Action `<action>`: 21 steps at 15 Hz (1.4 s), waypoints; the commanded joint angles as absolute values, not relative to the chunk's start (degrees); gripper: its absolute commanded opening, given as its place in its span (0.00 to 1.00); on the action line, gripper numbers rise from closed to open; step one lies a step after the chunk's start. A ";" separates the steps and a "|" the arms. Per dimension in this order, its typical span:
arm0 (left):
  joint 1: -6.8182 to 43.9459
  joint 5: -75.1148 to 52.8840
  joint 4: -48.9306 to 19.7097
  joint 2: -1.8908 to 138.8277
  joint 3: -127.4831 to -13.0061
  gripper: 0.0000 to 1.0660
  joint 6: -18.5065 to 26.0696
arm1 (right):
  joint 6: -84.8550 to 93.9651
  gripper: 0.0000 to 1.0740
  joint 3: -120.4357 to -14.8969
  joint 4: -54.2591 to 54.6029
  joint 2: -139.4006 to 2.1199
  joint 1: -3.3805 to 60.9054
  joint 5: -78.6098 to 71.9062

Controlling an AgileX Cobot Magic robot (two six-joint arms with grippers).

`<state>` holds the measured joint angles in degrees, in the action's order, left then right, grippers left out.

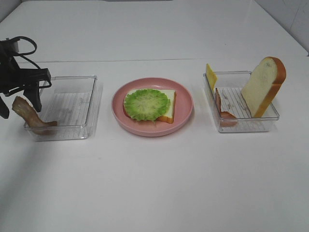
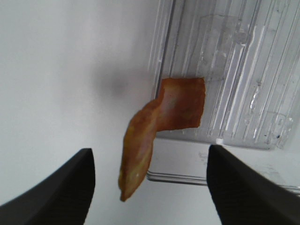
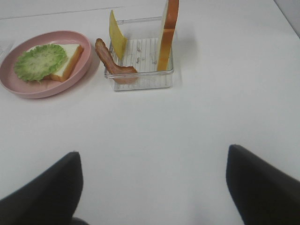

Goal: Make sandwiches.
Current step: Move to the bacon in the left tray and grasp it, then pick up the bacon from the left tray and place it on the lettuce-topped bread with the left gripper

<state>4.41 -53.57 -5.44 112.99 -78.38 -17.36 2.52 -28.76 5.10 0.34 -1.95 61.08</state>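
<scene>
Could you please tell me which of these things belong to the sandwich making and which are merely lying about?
For the job: flat bread slice, lettuce on it, left bacon strip, right bacon strip, cheese slice, upright bread slice.
Only holders, not sandwich parts: pink plate, left tray, right tray.

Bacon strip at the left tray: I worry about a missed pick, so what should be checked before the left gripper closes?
1. Left gripper open: ok.
2. Bacon strip between its fingers: ok.
3. Strip free to lift, draped over the wall of the left tray: ok.
4. Fingers low enough to pinch it: ok.
5. Lettuce lying on the bread slice on the pink plate, ready: ok.
6. Right gripper away from the plate: ok.
</scene>
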 commanded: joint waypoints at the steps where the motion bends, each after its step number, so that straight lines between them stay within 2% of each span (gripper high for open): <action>1: 4.87 -52.60 -6.30 113.56 -78.27 0.52 -16.96 | 2.58 0.73 -28.59 5.44 1.03 -2.23 60.45; 5: 4.87 -51.80 -6.25 113.56 -78.27 0.15 -17.02 | 2.58 0.73 -28.59 5.44 1.03 -2.23 60.45; 7: 4.87 -51.80 -6.25 113.56 -78.27 0.03 -17.02 | 2.58 0.73 -28.59 5.44 1.03 -2.23 60.45; 12: 4.87 -51.80 -6.36 112.70 -78.27 0.00 -15.30 | 2.58 0.73 -28.59 5.44 1.03 -2.23 60.45; 13: 4.87 -51.28 -8.25 110.87 -78.27 0.00 -13.87 | 2.58 0.73 -28.59 5.44 1.03 -2.23 60.45; 17: 5.61 -50.71 -19.77 108.98 -81.30 0.00 -6.36 | 2.58 0.73 -28.59 5.44 1.03 -2.23 60.45; 20: 9.22 -45.84 -31.80 109.15 -82.28 0.00 0.00 | 2.58 0.73 -28.59 5.44 1.03 -2.23 60.45; 21: 9.91 -44.98 -33.92 109.15 -82.28 0.00 1.32 | 2.58 0.73 -28.59 5.44 1.03 -2.23 60.45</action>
<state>9.51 -45.95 -31.91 109.61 -81.93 0.34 2.52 -28.76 5.10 0.34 -1.95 61.08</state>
